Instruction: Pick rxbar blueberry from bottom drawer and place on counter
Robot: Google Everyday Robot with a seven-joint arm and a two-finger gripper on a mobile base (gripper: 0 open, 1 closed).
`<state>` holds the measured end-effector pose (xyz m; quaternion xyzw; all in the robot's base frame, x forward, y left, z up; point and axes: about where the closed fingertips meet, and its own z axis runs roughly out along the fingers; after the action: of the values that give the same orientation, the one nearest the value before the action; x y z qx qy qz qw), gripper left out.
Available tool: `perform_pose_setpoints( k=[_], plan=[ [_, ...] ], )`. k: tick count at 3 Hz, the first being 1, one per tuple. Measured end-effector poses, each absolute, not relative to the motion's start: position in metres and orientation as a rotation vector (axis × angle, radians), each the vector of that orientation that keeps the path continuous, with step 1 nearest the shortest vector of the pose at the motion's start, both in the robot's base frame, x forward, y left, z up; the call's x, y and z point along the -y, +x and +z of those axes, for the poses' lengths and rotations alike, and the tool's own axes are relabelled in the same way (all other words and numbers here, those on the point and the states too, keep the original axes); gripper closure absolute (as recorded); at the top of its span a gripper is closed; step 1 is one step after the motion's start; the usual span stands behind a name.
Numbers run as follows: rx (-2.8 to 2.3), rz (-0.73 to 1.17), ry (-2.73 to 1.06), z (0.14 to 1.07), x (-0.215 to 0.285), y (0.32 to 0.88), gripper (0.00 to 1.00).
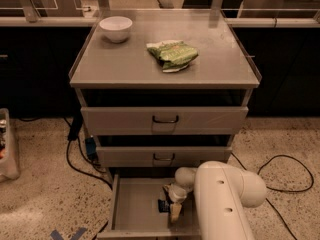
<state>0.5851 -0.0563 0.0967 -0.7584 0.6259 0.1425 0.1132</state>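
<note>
Gripper (175,211) low in drawer (132,206), just beside bar (162,205); can't tell its grip. Straddle bar squarely before lifting.

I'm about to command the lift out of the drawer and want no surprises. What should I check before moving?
1. The bottom drawer is open: ok.
2. The gripper is down inside that drawer, at the rxbar blueberry: ok.
3. Bar held by the gripper: cannot tell.
4. Clearance under the middle drawer for lifting out: cannot tell.
5. Room on the counter: ok, grey surface shows in front of the white bowl, left of the green bag.
</note>
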Motion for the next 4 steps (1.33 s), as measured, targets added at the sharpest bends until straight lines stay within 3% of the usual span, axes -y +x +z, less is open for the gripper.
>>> perform_pose_setpoints(
  k=[1,4],
  plan=[
    [-1.843,0.427,-2.223,0.0948,0.0571,0.5802,0.00],
    [-1.843,0.427,-2.223,0.0947,0.0571,0.5801,0.66]
  ],
)
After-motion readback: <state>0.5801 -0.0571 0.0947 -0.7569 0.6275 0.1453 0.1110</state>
